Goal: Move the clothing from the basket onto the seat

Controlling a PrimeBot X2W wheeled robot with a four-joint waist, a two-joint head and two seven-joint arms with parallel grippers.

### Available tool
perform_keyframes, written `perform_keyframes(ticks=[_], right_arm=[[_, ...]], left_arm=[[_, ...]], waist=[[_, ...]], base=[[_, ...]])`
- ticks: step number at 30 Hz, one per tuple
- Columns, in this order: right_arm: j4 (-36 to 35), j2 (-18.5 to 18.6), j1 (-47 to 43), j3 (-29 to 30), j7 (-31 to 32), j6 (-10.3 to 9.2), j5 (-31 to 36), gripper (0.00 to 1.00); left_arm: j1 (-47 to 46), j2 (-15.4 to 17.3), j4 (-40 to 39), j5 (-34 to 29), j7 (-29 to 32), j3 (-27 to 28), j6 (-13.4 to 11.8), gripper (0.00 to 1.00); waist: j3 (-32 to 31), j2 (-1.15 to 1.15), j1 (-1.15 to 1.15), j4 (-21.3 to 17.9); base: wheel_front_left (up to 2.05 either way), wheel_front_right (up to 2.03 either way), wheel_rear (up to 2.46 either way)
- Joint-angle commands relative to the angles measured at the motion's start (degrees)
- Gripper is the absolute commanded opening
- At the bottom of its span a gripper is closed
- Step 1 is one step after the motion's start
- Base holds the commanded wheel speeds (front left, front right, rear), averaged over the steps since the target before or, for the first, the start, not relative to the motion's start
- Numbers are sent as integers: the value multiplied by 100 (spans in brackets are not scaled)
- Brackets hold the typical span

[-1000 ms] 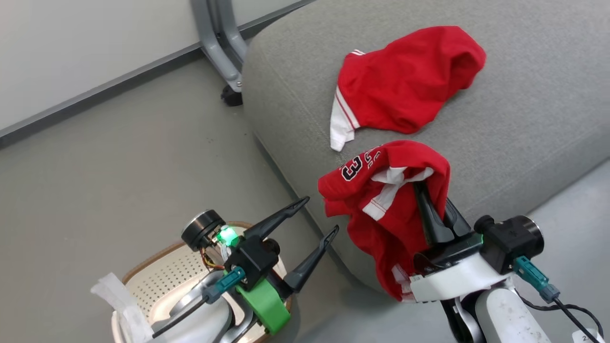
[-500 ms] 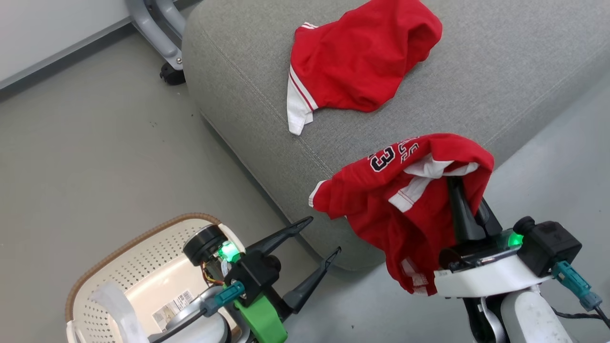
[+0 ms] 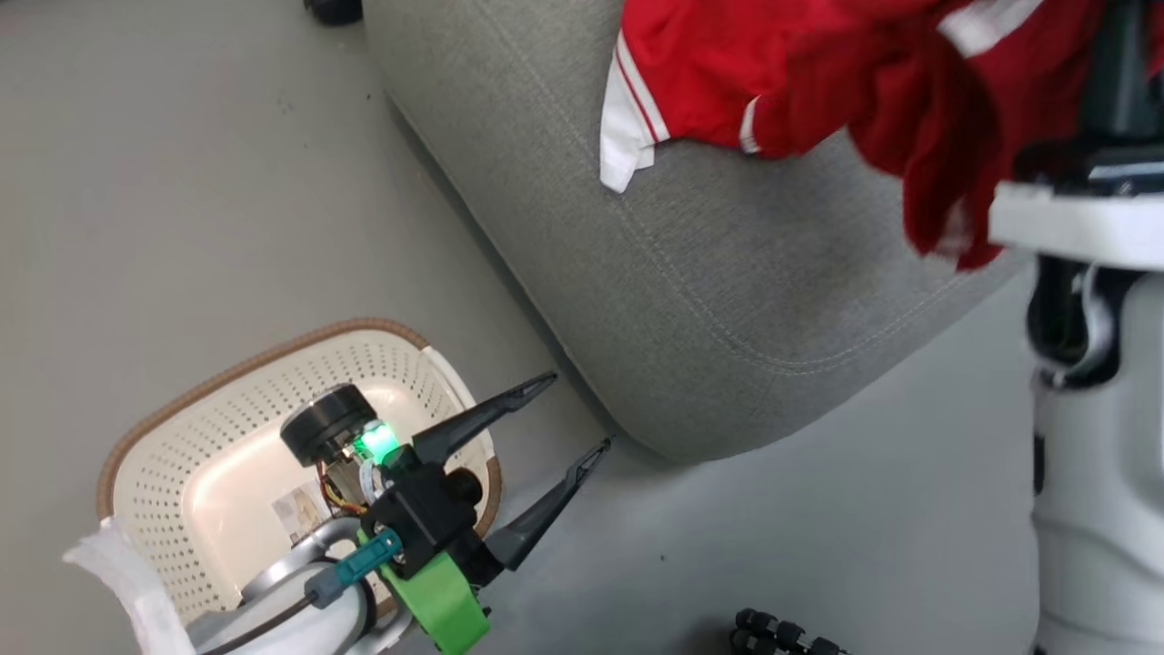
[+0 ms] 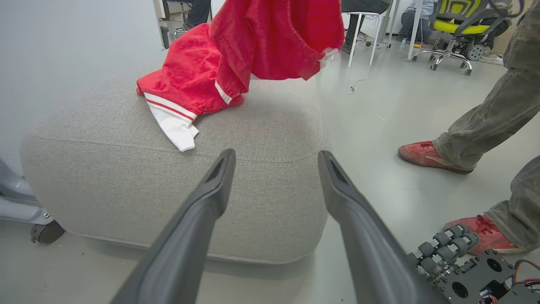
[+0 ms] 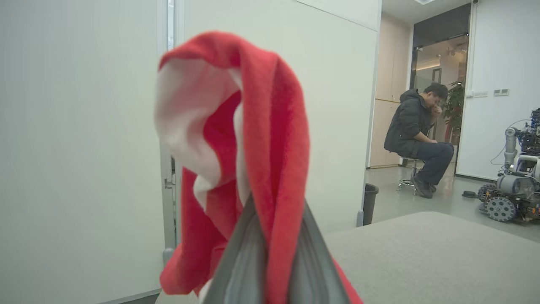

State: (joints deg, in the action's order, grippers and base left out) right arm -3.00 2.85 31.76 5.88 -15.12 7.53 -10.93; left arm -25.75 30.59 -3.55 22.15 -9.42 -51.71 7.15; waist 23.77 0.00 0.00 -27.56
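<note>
You have the right claw (image 5: 276, 211) pinching 1 red garment (image 3: 909, 118) over the seat (image 3: 727, 300) edge at 2 o'clock, beside the other garment (image 3: 691, 82) lying on it, so letting go this near the rim risks thin fabric sliding to the floor, while the left claw (image 3: 580, 409) hangs spread above the basket (image 3: 164, 473) at 8 o'clock.

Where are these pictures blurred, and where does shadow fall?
Head view: the hanging garment is smeared by motion, while the basket is sharp. Right wrist view: that garment is out of focus, close to the lens. Left wrist view: sharp, with a soft shadow on the seat beneath it.
</note>
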Motion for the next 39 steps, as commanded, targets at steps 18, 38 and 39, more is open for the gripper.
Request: perform_keyframes(ticks=[18, 38, 39], right_arm=[[1273, 12, 3624, 1574, 38, -9, 1795, 0], [2158, 7, 1393, 2650, -7, -9, 1636, 100], [2111, 5, 1305, 2649, -7, -9, 1613, 100]], left_arm=[[-849, 818, -399, 182, -325, -49, 41, 100], [-777, 810, -48, 355, -537, 19, 2, 100], [-731, 778, -19, 377, -539, 25, -16, 100]], waist=[[1902, 0, 0, 1236], [1701, 0, 0, 1317], [1616, 0, 0, 1312]], base=[[0, 0, 0], [0, 0, 0], [0, 0, 0]])
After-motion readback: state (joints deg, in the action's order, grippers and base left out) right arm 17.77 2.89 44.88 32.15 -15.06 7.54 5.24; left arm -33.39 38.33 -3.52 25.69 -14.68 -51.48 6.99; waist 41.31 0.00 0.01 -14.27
